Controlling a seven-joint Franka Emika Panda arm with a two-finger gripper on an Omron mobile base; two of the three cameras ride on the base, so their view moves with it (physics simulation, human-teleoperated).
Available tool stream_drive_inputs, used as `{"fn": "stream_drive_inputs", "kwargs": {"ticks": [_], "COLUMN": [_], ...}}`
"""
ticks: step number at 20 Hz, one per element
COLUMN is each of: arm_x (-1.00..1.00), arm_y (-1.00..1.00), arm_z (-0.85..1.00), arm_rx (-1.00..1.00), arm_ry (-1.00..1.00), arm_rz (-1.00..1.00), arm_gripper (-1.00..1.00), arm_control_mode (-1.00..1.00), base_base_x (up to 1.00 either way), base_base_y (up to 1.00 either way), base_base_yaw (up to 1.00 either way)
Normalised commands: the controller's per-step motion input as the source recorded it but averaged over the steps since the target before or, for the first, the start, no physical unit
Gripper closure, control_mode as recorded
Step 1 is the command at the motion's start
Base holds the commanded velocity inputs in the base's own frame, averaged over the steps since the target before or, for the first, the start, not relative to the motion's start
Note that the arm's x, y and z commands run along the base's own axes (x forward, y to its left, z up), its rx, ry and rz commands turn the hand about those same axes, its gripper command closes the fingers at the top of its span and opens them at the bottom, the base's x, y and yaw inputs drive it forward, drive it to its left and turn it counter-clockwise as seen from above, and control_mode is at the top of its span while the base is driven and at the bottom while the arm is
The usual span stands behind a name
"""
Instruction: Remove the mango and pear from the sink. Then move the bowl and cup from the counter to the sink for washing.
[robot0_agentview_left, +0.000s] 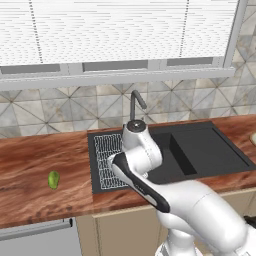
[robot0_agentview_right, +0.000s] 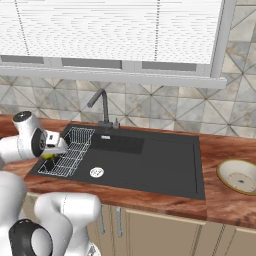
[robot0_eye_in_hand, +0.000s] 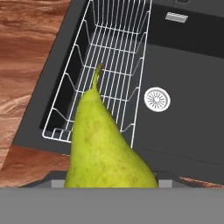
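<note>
Pear (robot0_eye_in_hand: 105, 144), yellow-green with fine brown speckles and a thin curved stem, fills the lower hand view; I see it gripped in the gripper (robot0_agentview_right: 50, 152), held above the white wire rack (robot0_eye_in_hand: 103, 65) at the left of the matte black sink (robot0_agentview_right: 150, 160). Around it runs the reddish wood-grain counter (robot0_agentview_left: 35, 155). My left base view gives a small green oval fruit (robot0_agentview_left: 53, 179) lying on the counter left of the sink; my right base view instead shows the shallow beige bowl (robot0_agentview_right: 240, 176) on the counter to the right.
</note>
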Motion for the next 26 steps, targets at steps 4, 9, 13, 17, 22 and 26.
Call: {"fn": "stream_drive_inputs", "kwargs": {"ticks": [4, 9, 13, 17, 22, 26], "arm_x": [0.01, 0.09, 0.17, 0.25, 0.26, 0.18], "arm_y": [0.54, 0.52, 0.48, 0.47, 0.43, 0.45], "arm_z": [0.08, 0.06, 0.0, 0.0, -0.06, -0.12], "arm_rx": [0.0, 0.0, 0.0, 0.0, 0.0, 0.0], "arm_ry": [0.0, 0.0, 0.01, 0.09, 0.1, 0.06], "arm_rz": [0.0, 0.0, 0.0, 0.0, -0.01, 0.0], "arm_gripper": [1.0, 1.0, 1.0, 1.0, 1.0, 1.0], "arm_control_mode": [-1.0, -1.0, -1.0, -1.0, -1.0, -1.0], "base_base_x": [0.0, 0.0, 0.0, 0.0, 0.0, 0.0], "base_base_y": [0.0, 0.0, 0.0, 0.0, 0.0, 0.0], "base_base_yaw": [0.0, 0.0, 0.0, 0.0, 0.0, 0.0]}}
